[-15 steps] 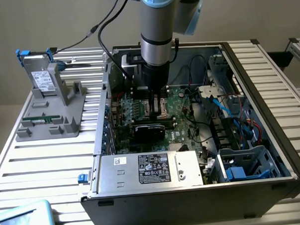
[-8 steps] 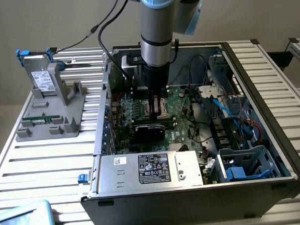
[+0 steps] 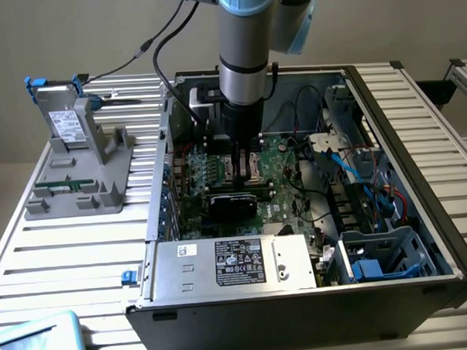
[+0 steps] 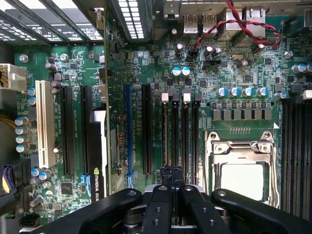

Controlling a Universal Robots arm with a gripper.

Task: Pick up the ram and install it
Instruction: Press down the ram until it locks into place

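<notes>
Reaching down into an open computer case (image 3: pixel 301 311) that takes up most of a slatted metal table (image 3: pixel 58 252), the robot arm (image 3: pixel 247 35) hangs over the green motherboard (image 3: pixel 284 169). A silver power supply box (image 3: pixel 237 264) sits along the case's near edge. Toward the table's edge on the exterior view's left, close beside the case, stands a grey plastic holder (image 3: pixel 102 188). A boxy drive (image 3: pixel 64 120) with blue tabs is propped upright at the holder's back. The ram (image 3: pixel 63 183), a thin green stick, lies flat in a groove of the holder's low front part, untouched by the arm. Inside the case, the gripper (image 4: pixel 170 171) hovers low over the row of narrow black memory slots (image 4: pixel 185 131), just beside the metal-framed processor socket (image 4: pixel 241 168). Its two black fingers (image 4: pixel 165 173) are pressed together at the tips with nothing visible between them. Whether the tips touch the slots cannot be told.
</notes>
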